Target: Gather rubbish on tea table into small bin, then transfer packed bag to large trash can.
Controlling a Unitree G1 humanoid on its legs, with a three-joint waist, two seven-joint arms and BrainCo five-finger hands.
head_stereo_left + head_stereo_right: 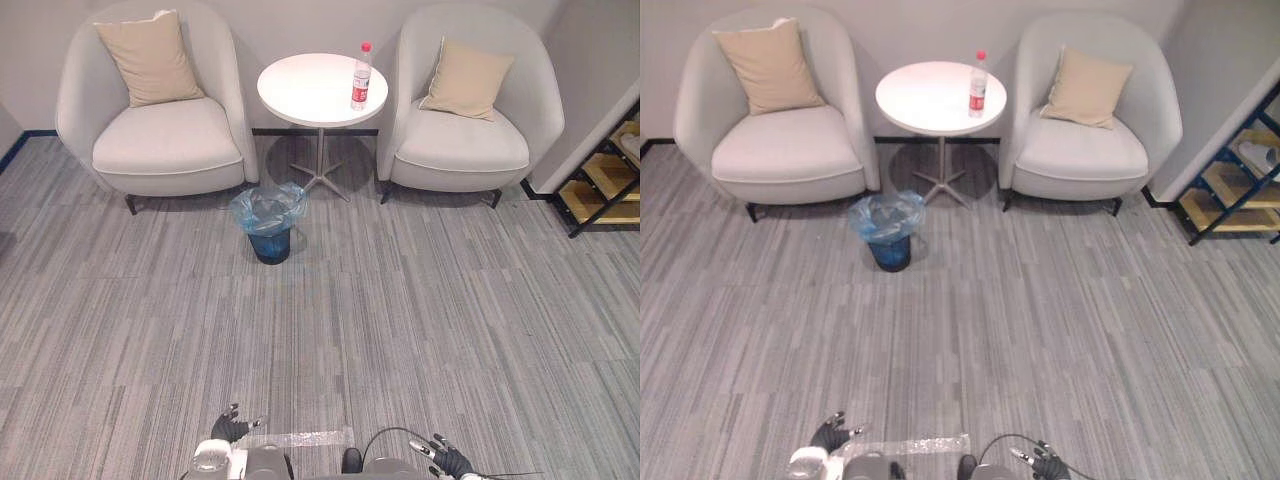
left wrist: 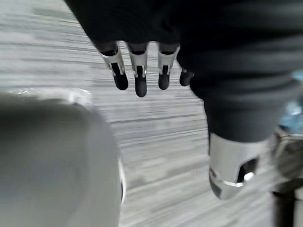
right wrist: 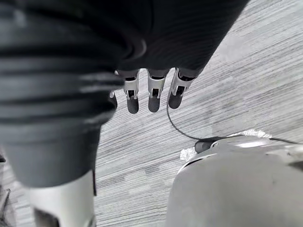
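Rubbish: plastic bottle [image 1: 361, 76] with a red cap and red label, standing upright near the edge of the round white table [image 1: 300, 95], on the side toward the right armchair [image 1: 465, 130].
Table: single-stem pedestal set between the right armchair and the left armchair [image 1: 165, 135].
Small bin: dark blue small bin [image 1: 270, 240] on the carpet just in front of the table's foot, nearer the left armchair. It is lined with a pale blue bag [image 1: 268, 208] whose loose edge spills over the rim.
Left hand: the left hand [image 1: 230, 427] hangs low over the carpet, well apart from table and bin. Its fingers [image 2: 138, 75] are straight and relaxed, holding nothing.
Right hand: the right hand [image 1: 448, 458] is likewise low. Its fingers [image 3: 152, 97] are straight and empty.
Stage: nothing looks gathered yet, and a walk up to the table seems to come first.
Bottle handling: probably light, thin-walled and smooth. Being tall and narrow, it would tip at a nudge. Best taken round the labelled middle, thumb opposite the fingers, firmly but without crushing. How full it is cannot be told.
Bag handling: thin, soft, slippery film. Bunch the loose rim together and grip the gathered neck.
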